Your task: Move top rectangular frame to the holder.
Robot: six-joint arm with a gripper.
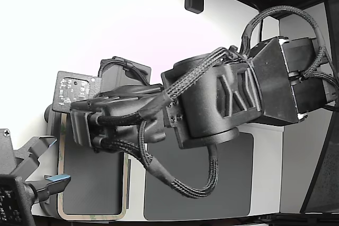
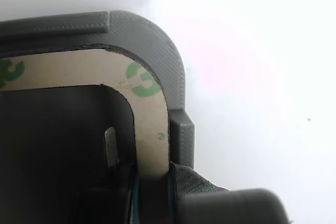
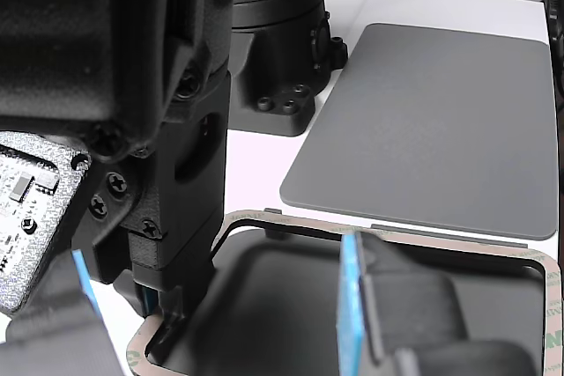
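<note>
End effector clamped on corner of top rectangular frame. Frame flat on holder, long axis running away from end effector, beside dark pad on worktop.

Robotics lab or test bench, not home. Signs: plain white surface, kept bare apart from work parts; black arm with braided cable bundles; exposed circuit board on bracket; black bolted mount block fixed to surface; dark grey pad laid flat; 3D-printed-looking grey plastic plate with layered texture. No household items.
</note>
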